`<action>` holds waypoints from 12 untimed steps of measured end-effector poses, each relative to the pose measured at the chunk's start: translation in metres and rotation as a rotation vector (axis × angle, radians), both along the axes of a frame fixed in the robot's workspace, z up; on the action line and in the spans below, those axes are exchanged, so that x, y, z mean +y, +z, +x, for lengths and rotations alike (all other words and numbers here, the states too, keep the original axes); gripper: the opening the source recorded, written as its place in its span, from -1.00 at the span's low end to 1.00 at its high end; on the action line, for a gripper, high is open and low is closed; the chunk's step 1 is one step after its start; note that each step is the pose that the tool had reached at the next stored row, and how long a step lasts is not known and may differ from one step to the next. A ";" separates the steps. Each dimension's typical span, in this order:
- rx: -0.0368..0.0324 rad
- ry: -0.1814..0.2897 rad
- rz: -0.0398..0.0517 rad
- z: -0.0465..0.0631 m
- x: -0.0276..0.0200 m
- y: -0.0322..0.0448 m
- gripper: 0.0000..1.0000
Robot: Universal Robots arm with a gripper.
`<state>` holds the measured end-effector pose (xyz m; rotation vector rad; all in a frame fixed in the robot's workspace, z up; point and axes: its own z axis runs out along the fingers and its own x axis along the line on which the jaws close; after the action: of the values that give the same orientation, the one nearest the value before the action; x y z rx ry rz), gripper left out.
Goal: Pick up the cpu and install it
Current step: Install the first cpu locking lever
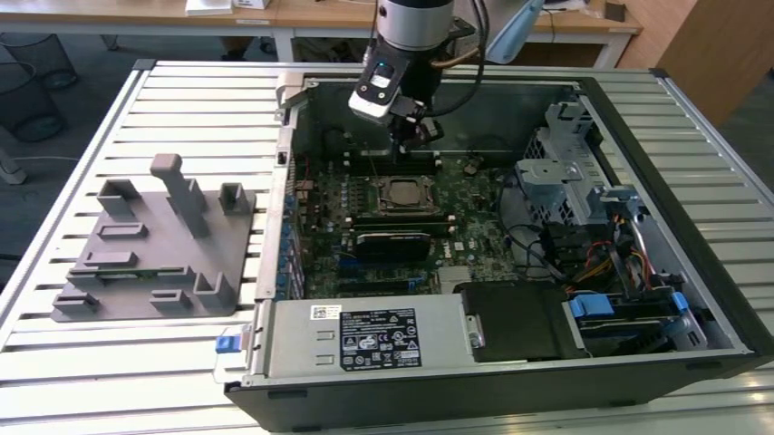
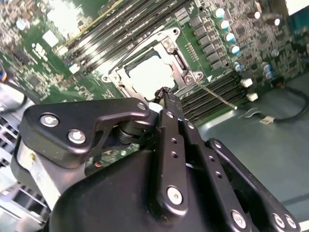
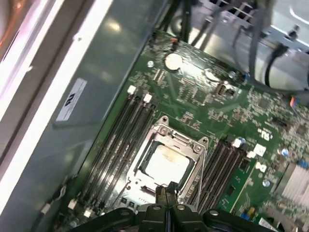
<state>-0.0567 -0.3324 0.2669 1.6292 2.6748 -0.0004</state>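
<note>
End effector: in both wrist views we see its fingers pressed together with nothing between them — closed and empty. In the second wrist view the end effector has its tip hanging just beside the socket frame.

Arm: in the exterior view we see it reaching down into the open computer case, above the far part of the motherboard.

Cpu: we find the cpu lying flat inside the socket frame, silvery top up — the second wrist view shows it as a bright square within the metal frame. In the exterior view it sits near the middle of the board, between the memory slots.

Socket lever: a thin metal rod runs out from the frame's corner across the memory slots.

Table: the slatted table carries the case and, on the exterior view's left, a grey fixture standing close beside the case.
</note>
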 end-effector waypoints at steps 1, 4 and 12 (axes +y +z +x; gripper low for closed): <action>0.0000 0.018 0.0001 0.000 0.0000 -0.0001 -0.79; -0.0001 0.072 0.0001 0.000 0.0000 -0.0006 -0.79; -0.0001 0.217 0.0002 0.000 0.0000 -0.0016 -0.79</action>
<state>-0.0568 -0.3324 0.2653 1.3294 2.8358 0.0015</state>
